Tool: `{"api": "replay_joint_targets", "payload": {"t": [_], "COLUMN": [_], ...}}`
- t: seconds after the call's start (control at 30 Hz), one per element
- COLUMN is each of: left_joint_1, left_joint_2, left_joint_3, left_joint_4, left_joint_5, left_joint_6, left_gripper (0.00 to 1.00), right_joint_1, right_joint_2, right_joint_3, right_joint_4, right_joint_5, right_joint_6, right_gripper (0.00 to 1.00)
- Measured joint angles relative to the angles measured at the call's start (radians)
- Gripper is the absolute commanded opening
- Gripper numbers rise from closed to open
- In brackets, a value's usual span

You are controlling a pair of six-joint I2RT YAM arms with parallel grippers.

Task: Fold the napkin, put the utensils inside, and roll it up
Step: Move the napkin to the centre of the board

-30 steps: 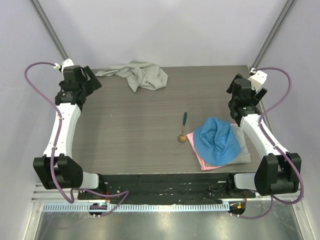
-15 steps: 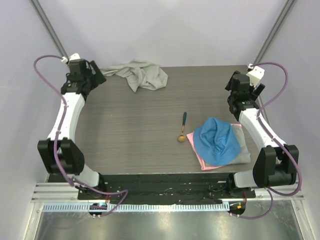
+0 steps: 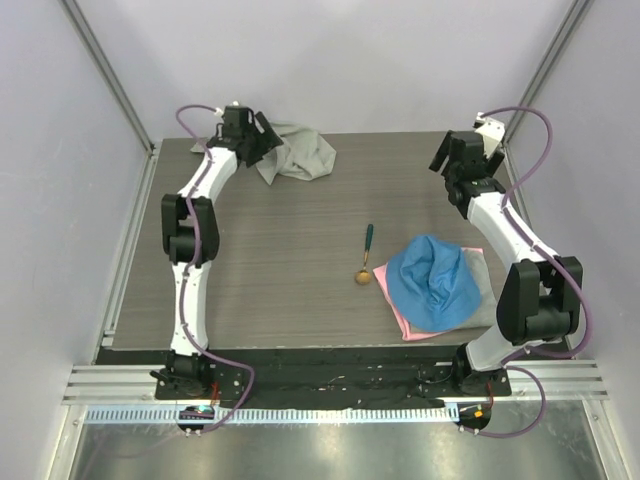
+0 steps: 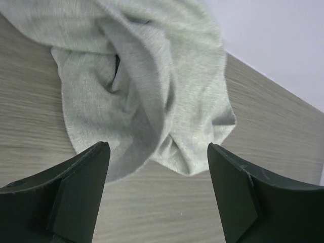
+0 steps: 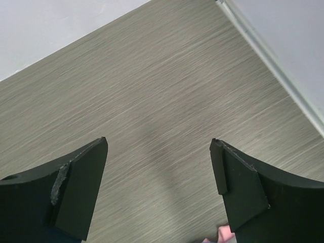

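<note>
The napkin, a light grey cloth, lies crumpled at the back of the table, left of centre. It fills the upper part of the left wrist view. My left gripper is open and empty at the napkin's left edge, its jaws wide apart just short of the cloth. The spoon, with a dark green handle and brass bowl, lies alone mid-table with its bowl toward the front. My right gripper is open and empty at the back right, over bare table.
A blue cloth lies bunched on a pink cloth and a grey cloth at the front right, just right of the spoon. A pink corner shows in the right wrist view. Metal frame posts stand at the back corners.
The left arm has swung from the far left edge inward to the napkin. The right gripper has moved a little back and inward. Cloths and spoon have not moved.
</note>
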Motion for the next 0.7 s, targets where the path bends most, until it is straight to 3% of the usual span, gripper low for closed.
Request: {"api": "replay_joint_targets", "payload": {"t": [0.27,0.37,0.47,0.5,0.6,0.7], "left_joint_1": [0.0,0.0,0.0,0.0,0.0,0.0], "left_joint_2": [0.165,0.2,0.22,0.222,0.222,0.215], "left_joint_3": [0.06,0.105,0.133,0.134,0.134,0.112], "left_joint_4": [0.033,0.061,0.1,0.112,0.144,0.185], "left_joint_5": [0.019,0.025,0.039,0.048,0.074,0.095], "left_joint_6": [-0.139,-0.172,-0.2,-0.209,-0.229,-0.238], "left_gripper": [0.76,0.62,0.38,0.25,0.04,0.0], "right_joint_1": [0.036,0.049,0.065,0.072,0.098,0.132], "right_joint_2": [0.026,0.055,0.098,0.114,0.163,0.211], "right_joint_3": [0.011,0.039,0.085,0.102,0.169,0.233], "right_joint_4": [-0.05,-0.074,-0.093,-0.1,-0.13,-0.145], "right_joint_5": [-0.053,-0.068,-0.074,-0.076,-0.083,-0.091], "right_joint_6": [0.057,0.063,0.06,0.058,0.045,0.021], "right_gripper": [0.89,0.88,0.88,0.88,0.87,0.87]}}
